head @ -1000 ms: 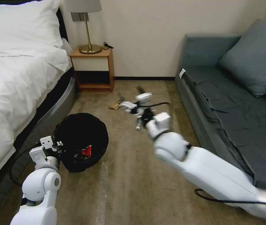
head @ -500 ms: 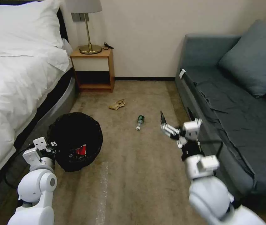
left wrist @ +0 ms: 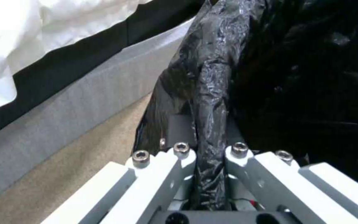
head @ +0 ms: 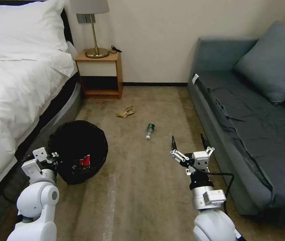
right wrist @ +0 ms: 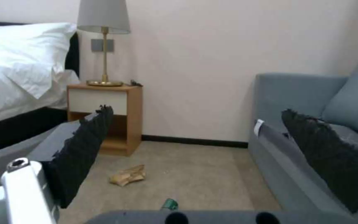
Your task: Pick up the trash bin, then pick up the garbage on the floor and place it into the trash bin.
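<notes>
"Where did you have the bin?"

"My left gripper (left wrist: 206, 174) was clamped on the trash bin (head: 78, 150) liner beside the bed (head: 18, 87). My right gripper (head: 189, 144) hung wide and empty, short of the green-labelled bottle (head: 149, 130). I'd have straddled it across its width, low to the carpet."

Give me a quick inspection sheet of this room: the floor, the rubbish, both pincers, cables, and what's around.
Surface: tan carpet, with a pale streak.
Trash bin: black-lined, beside the bed, something red inside.
Garbage: bottle and tan paper scrap lie apart on the carpet.
Clutter: nothing seen.
Left pincer: clamped on the bin's black bag at the rim.
Right pincer: open, empty, above the carpet near the sofa.
Cables: black cable looping at the right wrist.
Surroundings: bed, nightstand with lamp, grey sofa.
</notes>
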